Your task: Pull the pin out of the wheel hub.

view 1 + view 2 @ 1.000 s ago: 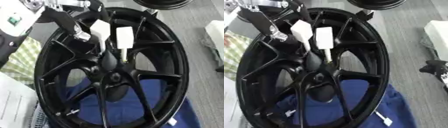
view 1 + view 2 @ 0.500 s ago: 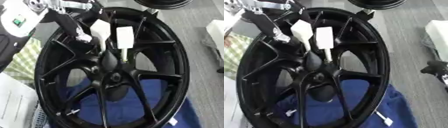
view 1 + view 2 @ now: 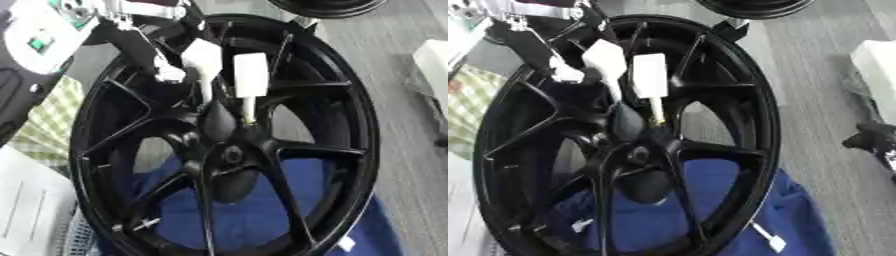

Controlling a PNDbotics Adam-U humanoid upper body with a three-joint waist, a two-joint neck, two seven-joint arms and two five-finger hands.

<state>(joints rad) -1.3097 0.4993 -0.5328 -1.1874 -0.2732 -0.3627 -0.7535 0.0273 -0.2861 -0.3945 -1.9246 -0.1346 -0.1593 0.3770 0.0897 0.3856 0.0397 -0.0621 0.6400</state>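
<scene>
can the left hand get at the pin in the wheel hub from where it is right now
Probably yes. The left hand comes in from the upper left, its black fingers beside the white head of the pin near the wheel hub, with only an open gap between spokes there.

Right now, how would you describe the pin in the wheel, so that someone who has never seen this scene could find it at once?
Find the big black wheel lying over the blue cloth. Just above its centre, the left hand reaches down from the upper left with black fingers. The pin is the thin pale rod running from one white block down to the hub, a light, slim thing among the black spokes.
</scene>
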